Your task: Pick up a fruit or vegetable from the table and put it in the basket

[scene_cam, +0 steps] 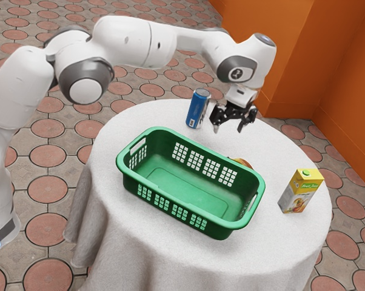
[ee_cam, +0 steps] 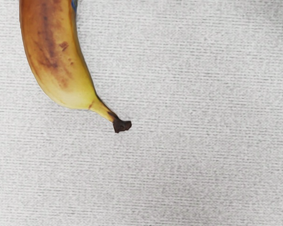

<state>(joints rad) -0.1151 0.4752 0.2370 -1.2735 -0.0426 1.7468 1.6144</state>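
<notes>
At the exterior view's left edge, the white arm is rising and arching across the upper part of the frame, above a floor of reddish tiles. Right of its base, a white cloth is covering the round table through the centre and lower part. The green basket is sitting in the middle of the frame, its long side slanting down toward the lower right. Above it, a blue can is standing upright on the cloth. Just right of the can, in the upper right-centre, the black gripper is hanging over the table with its fingers spread apart. Below the gripper, right of centre, the banana is lying on the cloth just beyond the basket's far rim, which is partly hiding it. Farther right, a yellow-and-white carton is standing. An orange wall is filling the upper right.

In the wrist view, the banana is curving down from the upper left, its yellow skin showing brown patches and its dark stem tip pointing toward the centre. The cloth's woven surface is spreading rightward and below.
</notes>
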